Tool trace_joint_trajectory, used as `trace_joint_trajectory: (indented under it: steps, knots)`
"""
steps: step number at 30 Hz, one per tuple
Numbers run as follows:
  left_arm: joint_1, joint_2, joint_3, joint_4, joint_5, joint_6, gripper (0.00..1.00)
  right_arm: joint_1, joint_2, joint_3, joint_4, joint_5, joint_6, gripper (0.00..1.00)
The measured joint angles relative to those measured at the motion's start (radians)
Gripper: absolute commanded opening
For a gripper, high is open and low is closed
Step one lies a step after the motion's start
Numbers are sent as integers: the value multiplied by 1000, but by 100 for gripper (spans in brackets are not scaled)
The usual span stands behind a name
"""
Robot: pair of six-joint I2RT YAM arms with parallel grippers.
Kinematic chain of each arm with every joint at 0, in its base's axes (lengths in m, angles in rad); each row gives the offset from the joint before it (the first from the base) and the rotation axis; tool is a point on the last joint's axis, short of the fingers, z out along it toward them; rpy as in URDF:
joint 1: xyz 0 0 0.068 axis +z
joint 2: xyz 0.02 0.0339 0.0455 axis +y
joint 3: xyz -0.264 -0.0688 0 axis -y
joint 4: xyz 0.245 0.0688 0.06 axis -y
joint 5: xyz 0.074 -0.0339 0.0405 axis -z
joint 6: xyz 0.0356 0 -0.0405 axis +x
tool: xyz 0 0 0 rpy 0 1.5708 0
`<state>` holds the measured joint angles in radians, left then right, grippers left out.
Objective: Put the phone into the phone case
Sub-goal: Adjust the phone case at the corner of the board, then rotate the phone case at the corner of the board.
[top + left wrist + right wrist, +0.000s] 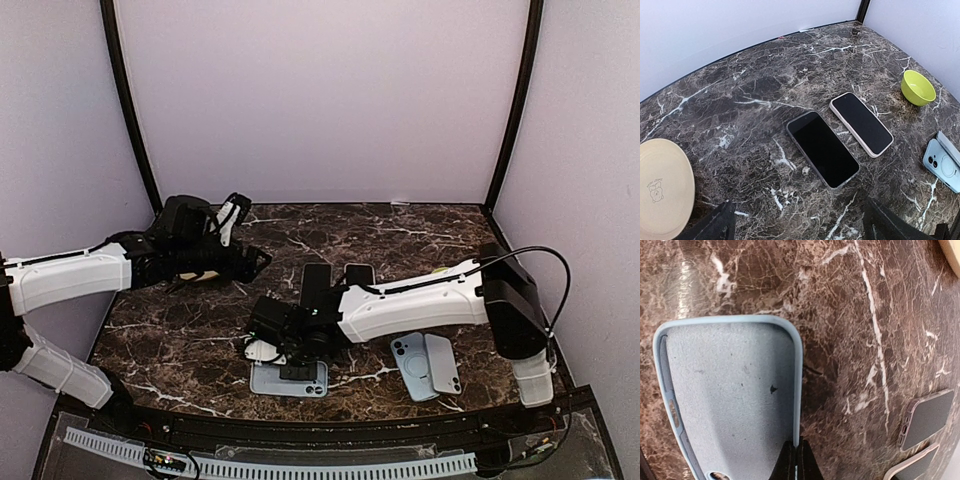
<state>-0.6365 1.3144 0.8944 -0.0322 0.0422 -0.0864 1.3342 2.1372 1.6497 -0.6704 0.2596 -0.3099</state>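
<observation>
Clamped shut on the phone case [730, 390] rim at the surface's [850, 315] near edge with the right end effector [796, 462], left end effector [800, 226] spread open, phone [822, 148] flat just beyond. Could lose that thin rim, buckling the case.

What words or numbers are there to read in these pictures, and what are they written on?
Cream plate: a tiny bear picture with curved letters above it, too small to read.
Black phone and white-edged phone: screens dark, nothing written.
Blue phone case: no words or numbers.
Nothing else shows readable text.
</observation>
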Motion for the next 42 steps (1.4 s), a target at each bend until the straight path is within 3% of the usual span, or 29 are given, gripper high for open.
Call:
trace_joint_trajectory:
  steps: [2,5,8,12,17,20,25,31,42]
  knots:
    - [6,0,0,0,0,0,91,2,24,27,-1,29,-37,23]
    - [7,1,0,-2,1,0,89,5,34,42,5,80,-67,28]
    - [10,16,8,-25,29,16,83,8,29,45,9,95,-45,25]
    - [11,109,89,-134,122,77,51,8,-52,-2,56,39,45,2]
    - [4,217,195,-305,195,135,40,11,-268,-214,164,-101,189,0]
    - [-19,218,192,-396,233,155,27,19,-336,-341,236,-163,285,0]
    - [-89,234,132,-460,286,162,21,40,-330,-483,288,-229,385,0]
    - [-100,360,105,-490,294,164,17,45,-281,-507,311,-264,434,0]
    - [-182,425,103,-540,308,188,12,4,-278,-544,326,-138,512,0]
